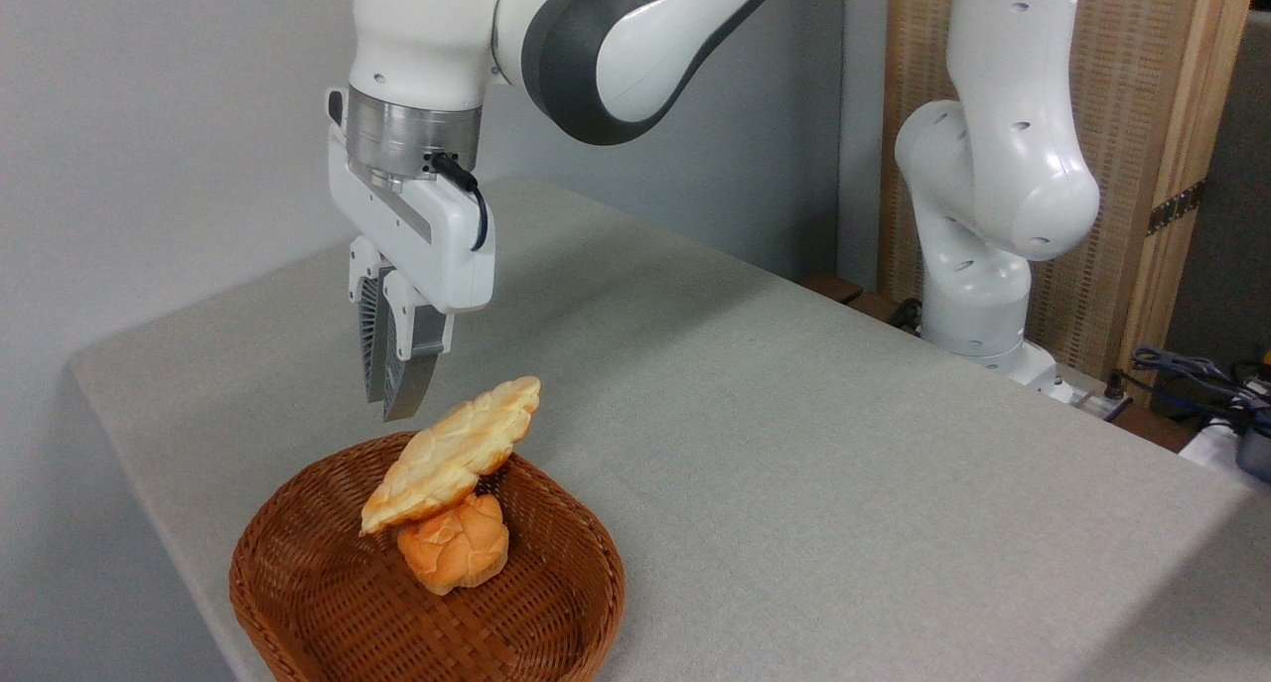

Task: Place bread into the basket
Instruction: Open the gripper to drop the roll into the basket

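Your white two-finger gripper (pixel 394 404) hangs empty, jaws nearly together. Just below-right of them, the pale golden scored loaf (pixel 452 454) leans on the orange-brown knotted roll (pixel 454 553) inside the reddish-brown wicker basket (pixel 556 622); it looks light and stiff, so pinch it across its narrow middle.

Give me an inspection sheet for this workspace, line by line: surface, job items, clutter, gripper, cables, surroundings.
Surface: grey table, bare apart from the basket.
Job items: bread lies tilted in the basket, propped on a round roll, its upper end over the rim.
Clutter: nothing seen on the table besides the basket.
Gripper: gripper hangs just left of the bread's upper end, fingers close together, holding nothing.
Cables: black cable on the wrist; loose cables off the table at right.
Surroundings: grey wall, wooden panel behind the arm's base.
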